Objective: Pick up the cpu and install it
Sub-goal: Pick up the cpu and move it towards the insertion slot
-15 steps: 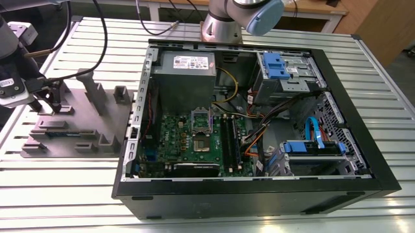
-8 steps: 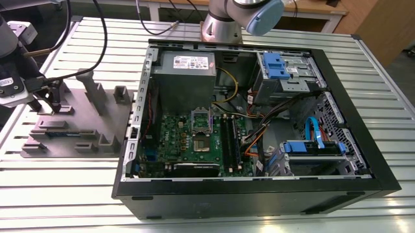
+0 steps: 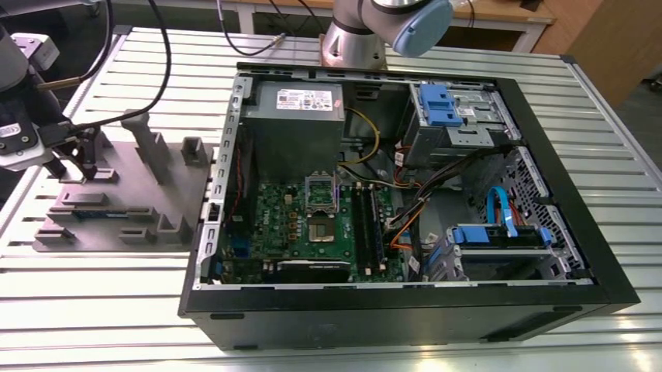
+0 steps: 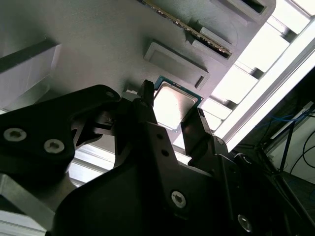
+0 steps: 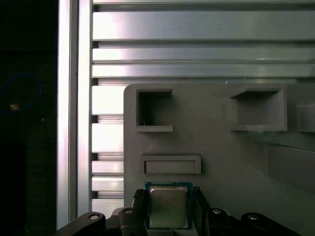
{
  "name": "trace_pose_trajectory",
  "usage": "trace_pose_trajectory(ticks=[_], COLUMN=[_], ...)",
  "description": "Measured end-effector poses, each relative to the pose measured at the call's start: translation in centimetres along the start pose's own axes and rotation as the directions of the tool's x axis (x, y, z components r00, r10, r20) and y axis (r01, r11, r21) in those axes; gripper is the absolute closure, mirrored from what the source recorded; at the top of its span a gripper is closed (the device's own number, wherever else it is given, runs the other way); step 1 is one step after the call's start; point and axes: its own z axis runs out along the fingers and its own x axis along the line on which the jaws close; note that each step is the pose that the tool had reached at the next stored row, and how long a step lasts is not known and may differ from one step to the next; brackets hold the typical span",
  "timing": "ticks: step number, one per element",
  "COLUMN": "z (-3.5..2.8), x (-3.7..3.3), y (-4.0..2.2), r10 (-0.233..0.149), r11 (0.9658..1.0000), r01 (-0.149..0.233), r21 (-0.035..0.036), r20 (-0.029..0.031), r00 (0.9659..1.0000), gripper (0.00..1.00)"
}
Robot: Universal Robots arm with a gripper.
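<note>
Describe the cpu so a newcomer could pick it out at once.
Start at the grey fixture tray on the slatted table, on the exterior view's left of the open PC case. In the first wrist view the cpu is near that tray's edge, right at the end effector. It is the only flat, shiny silver square with a green rim; its neighbours are matte grey moulded pockets.

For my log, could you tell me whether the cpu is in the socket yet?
Not yet: the cpu is by the gripper at the grey fixture, outside the computer case.
</note>
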Motion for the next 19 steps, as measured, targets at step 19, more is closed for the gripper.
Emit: trace_pose_trajectory(ticks=[19], z=[-0.57], x=[0.01], y=[0.02], r10=[0.000], r11=[1.0000], r01=[0.000], r21=[-0.0001], r20=[0.0001], r00=[1.0000], gripper=[0.53])
